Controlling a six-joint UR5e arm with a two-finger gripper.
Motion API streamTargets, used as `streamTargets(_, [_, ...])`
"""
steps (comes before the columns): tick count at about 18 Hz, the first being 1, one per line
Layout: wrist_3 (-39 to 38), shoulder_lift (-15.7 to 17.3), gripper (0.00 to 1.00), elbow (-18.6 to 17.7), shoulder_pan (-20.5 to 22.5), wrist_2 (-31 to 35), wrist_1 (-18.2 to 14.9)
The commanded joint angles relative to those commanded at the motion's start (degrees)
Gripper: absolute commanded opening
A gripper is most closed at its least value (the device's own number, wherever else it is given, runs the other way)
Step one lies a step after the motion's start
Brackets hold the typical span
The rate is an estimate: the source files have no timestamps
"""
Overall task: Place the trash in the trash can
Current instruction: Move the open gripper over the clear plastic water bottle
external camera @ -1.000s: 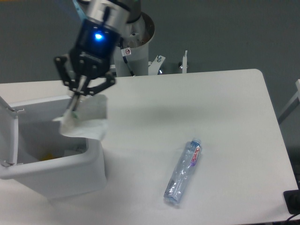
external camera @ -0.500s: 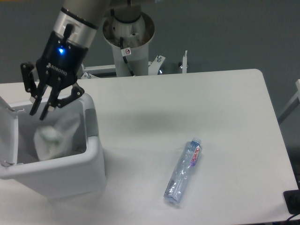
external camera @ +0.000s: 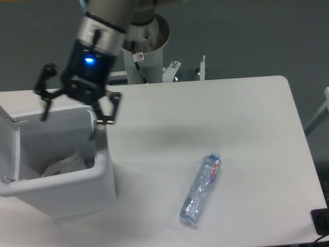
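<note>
The crumpled white wrapper [external camera: 64, 164] lies inside the white trash can [external camera: 100, 177] at the left, near its bottom. My gripper [external camera: 76, 116] hangs over the can's far right rim with its fingers spread wide open and empty. The crushed clear bottle [external camera: 201, 189] with a blue cap and red-purple label lies on the white table [external camera: 205, 113] to the right, well apart from the gripper. The can's lid [external camera: 7, 149] stands open at the left edge.
The arm's white base column [external camera: 146, 49] stands behind the table's far edge. Small metal fittings [external camera: 200, 69] sit at the back edge. A dark object [external camera: 321, 221] shows at the lower right corner.
The gripper carried the wrapper over the can, opened and dropped it. The wrapper now rests in the can. The gripper has since shifted right and opened wider.
</note>
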Motion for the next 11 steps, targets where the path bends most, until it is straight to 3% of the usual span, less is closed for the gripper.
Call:
streamTargets(6, [3.9,-11.5,1.0,6.2,3.5,1.2,1.2])
streamTargets(9, [8.2,-15.0,1.0,6.6,3.6,10.1,1.4])
streamTargets(11, [15.0,-17.5,1.0,6.2,4.2,11.2,1.1])
